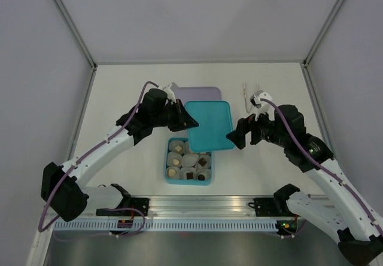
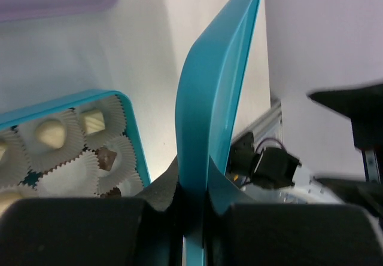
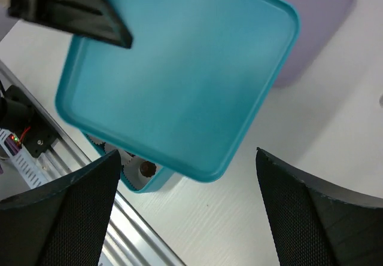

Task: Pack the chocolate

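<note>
A teal box (image 1: pixel 169 171) near the table's front holds white paper cups with cream-white and dark brown chocolate pieces (image 1: pixel 189 174). It also shows in the left wrist view (image 2: pixel 135 130), with a chocolate (image 2: pixel 50 132) in a cup. My left gripper (image 1: pixel 190 122) is shut on the edge of the teal lid (image 1: pixel 209 124), holding it in the air over the box's far part. The lid (image 2: pixel 209 98) stands edge-on between its fingers. My right gripper (image 1: pixel 233 141) is open and empty, just right of the lid (image 3: pixel 179 75). The box corner (image 3: pixel 143 179) peeks out under the lid.
A flat lavender tray (image 1: pixel 200 93) lies behind the lid, also in the right wrist view (image 3: pixel 317 33). A small white tool (image 1: pixel 245 95) lies at the back right. The metal rail (image 1: pixel 203 209) runs along the near edge.
</note>
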{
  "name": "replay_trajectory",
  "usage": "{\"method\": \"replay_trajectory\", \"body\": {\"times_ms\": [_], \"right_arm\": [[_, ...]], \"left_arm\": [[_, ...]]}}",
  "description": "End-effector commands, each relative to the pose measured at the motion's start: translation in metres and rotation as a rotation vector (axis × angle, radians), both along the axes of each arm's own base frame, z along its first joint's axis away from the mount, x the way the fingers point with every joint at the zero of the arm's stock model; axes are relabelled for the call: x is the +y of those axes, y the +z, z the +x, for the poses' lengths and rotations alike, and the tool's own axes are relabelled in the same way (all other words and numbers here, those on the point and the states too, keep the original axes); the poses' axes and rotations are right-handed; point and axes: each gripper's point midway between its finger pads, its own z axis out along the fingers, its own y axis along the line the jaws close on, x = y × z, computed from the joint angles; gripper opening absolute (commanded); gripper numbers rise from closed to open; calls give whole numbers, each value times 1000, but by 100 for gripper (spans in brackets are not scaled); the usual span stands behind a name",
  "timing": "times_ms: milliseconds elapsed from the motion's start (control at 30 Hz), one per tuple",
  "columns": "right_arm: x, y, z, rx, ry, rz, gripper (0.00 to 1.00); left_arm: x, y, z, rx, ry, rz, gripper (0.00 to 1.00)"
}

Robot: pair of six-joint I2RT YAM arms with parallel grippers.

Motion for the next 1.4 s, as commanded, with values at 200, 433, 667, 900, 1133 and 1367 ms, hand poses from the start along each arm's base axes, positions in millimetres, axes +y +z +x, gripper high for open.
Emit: {"method": "replay_trajectory", "body": {"times_ms": [200,433,667,900,1133,1367], "right_arm": [[83,41,-45,-463,360,-196,98],[122,23,-42,-676,346,-495,98],[127,33,-8,-846,151,-585,97],[146,17,-7,-878,230,-620,82],[163,30,-20,-890,268,-455,19],[149,33,-31,-768,233,-327,1]], "left_arm": [[69,50,18,218,413,116,2],[67,64,1,292,368,32,2],[66,56,-22,370,330,4,2],[72,58,-42,406,345,-44,2],[77,58,-49,405,347,-35,8],[83,61,-45,327,345,-12,100]]}}
